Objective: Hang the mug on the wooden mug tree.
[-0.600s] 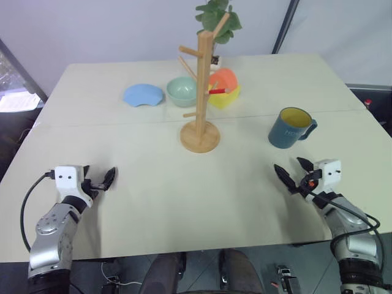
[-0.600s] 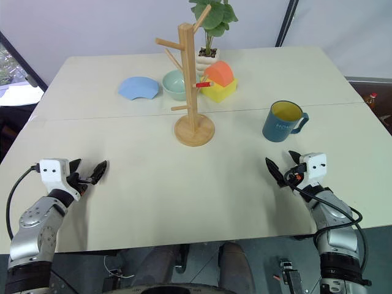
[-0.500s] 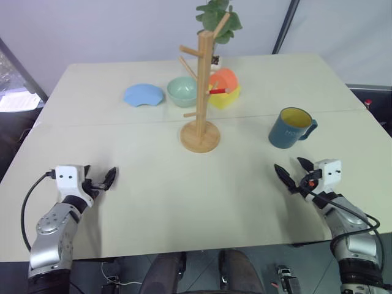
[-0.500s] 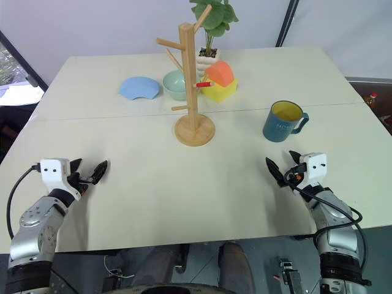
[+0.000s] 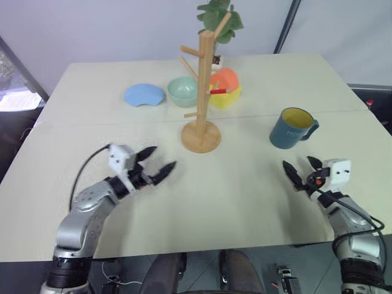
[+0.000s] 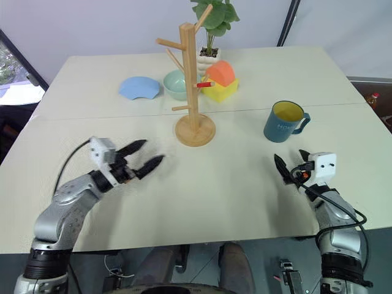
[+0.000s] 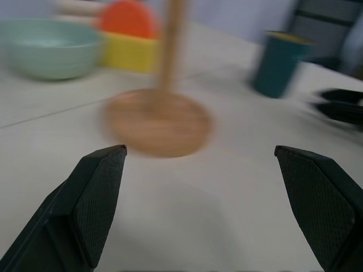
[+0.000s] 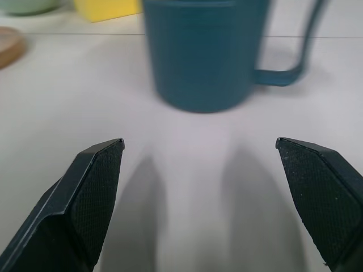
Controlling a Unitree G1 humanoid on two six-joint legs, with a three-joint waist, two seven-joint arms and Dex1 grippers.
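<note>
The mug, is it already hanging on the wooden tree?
No, the mug stands on the table, apart from the wooden tree.

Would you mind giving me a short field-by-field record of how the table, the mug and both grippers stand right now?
mug: upright on the table, handle toward the robot's right, not held
mug tree: upright near the table's middle, pegs bare
left gripper: open, empty, above the table short of the tree's base
right gripper: open, empty, just short of the mug
behind the tree: green bowl, blue plate, orange and yellow toy, potted plant
task state: mug not yet hung
</note>
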